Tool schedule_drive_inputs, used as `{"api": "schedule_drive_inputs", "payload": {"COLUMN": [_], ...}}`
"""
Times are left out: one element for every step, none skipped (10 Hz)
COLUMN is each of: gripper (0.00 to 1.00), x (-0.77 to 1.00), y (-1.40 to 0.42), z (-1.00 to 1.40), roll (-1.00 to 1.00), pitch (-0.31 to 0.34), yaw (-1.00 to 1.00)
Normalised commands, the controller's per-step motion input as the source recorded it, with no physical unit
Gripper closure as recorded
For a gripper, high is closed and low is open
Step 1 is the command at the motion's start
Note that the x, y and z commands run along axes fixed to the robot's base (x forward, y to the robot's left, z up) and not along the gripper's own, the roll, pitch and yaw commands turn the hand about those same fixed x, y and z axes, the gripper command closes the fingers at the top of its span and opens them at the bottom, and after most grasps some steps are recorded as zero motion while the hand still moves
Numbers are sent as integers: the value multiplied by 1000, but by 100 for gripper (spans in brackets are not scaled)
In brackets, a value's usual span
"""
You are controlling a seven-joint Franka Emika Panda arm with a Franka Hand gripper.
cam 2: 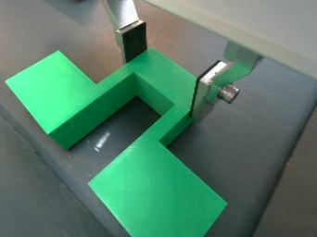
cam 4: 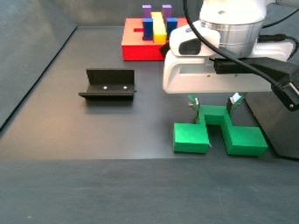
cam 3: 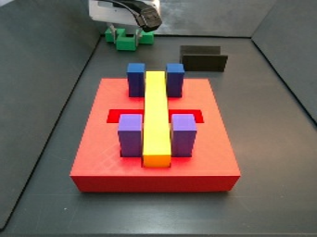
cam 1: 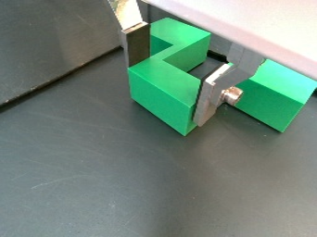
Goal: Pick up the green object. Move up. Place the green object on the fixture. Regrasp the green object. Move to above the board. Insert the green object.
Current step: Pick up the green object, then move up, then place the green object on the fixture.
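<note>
The green object (cam 1: pixel 168 88) is a bright green blocky piece lying on the dark floor; it shows in both wrist views (cam 2: pixel 124 111) and both side views (cam 3: pixel 124 39) (cam 4: pixel 216 136). My gripper (cam 1: pixel 173 83) reaches down over it, with one finger against each side of its middle part (cam 2: pixel 171 76). The two side arms stick out past the fingers. The piece rests on the floor. The black fixture (cam 4: pixel 107 86) stands empty apart from it (cam 3: pixel 205 58). The red board (cam 3: pixel 99 148) lies farther off (cam 4: pixel 140 48).
The board carries a long yellow bar (cam 3: pixel 156 116) with blue and purple blocks (cam 3: pixel 130 134) beside it. Grey walls (cam 3: pixel 198 18) close off the floor behind the gripper and at the sides. The robot's cable (cam 4: pixel 274 83) hangs beside the wrist.
</note>
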Motion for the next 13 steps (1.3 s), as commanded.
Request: {"api": "schedule_drive_inputs", "payload": {"gripper": [100, 100, 100, 100, 100, 100, 100, 100, 100, 100, 100, 100, 100], "x": [0, 0, 0, 0, 0, 0, -59, -82, -47, 0, 297, 600, 891], "y": [0, 0, 0, 0, 0, 0, 26, 12, 2, 0, -166, -180, -229], "z": [0, 0, 0, 0, 0, 833, 785, 590, 322, -40, -11, 160, 103], "roll": [0, 0, 0, 0, 0, 0, 3, 39, 98, -14, -117, -174, -126], "pitch": [0, 0, 0, 0, 0, 0, 34, 62, 54, -20, -89, -103, -94], "yaw": [0, 0, 0, 0, 0, 0, 1, -8, -5, 0, 0, 0, 0]}}
